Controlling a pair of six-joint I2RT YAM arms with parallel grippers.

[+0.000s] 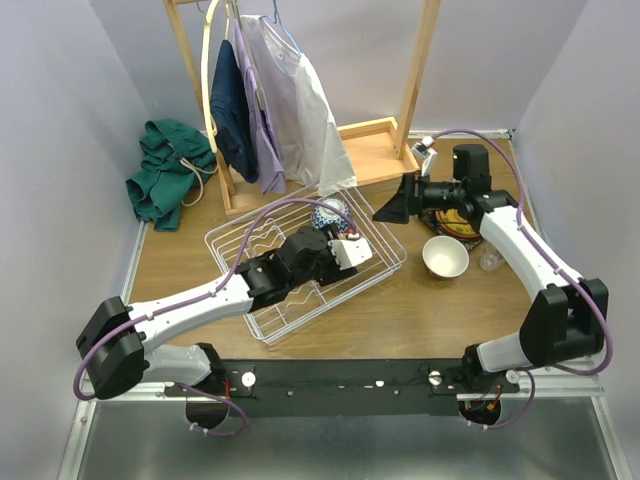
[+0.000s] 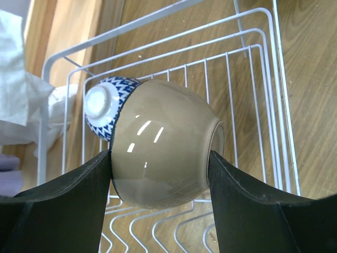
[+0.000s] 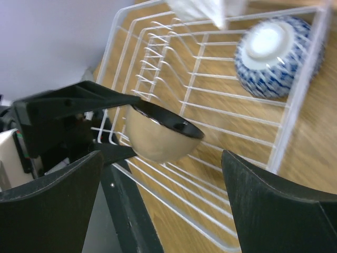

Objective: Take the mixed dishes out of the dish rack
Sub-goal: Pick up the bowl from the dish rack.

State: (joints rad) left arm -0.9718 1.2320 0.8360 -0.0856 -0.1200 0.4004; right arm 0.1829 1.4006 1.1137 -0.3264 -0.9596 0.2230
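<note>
The white wire dish rack (image 1: 228,252) sits mid-table. My left gripper (image 1: 350,250) reaches into it and is shut on a tan bowl (image 2: 163,147) with a black inside, held on its side well above the rack floor (image 2: 253,79). A blue-white bowl (image 1: 330,213) lies upside down in the rack's far corner, right behind the tan one (image 2: 102,108). My right gripper (image 1: 393,208) is open and empty beside the rack's right end, facing the held tan bowl (image 3: 158,142). The blue-white bowl (image 3: 274,58) and rack (image 3: 295,121) show there too.
A white bowl, a clear glass (image 1: 490,260) and stacked patterned plates (image 1: 462,224) stand on the table to the right, under my right arm. A wooden clothes stand (image 1: 300,100) with hanging clothes is behind the rack. A green cloth (image 1: 170,180) lies at far left.
</note>
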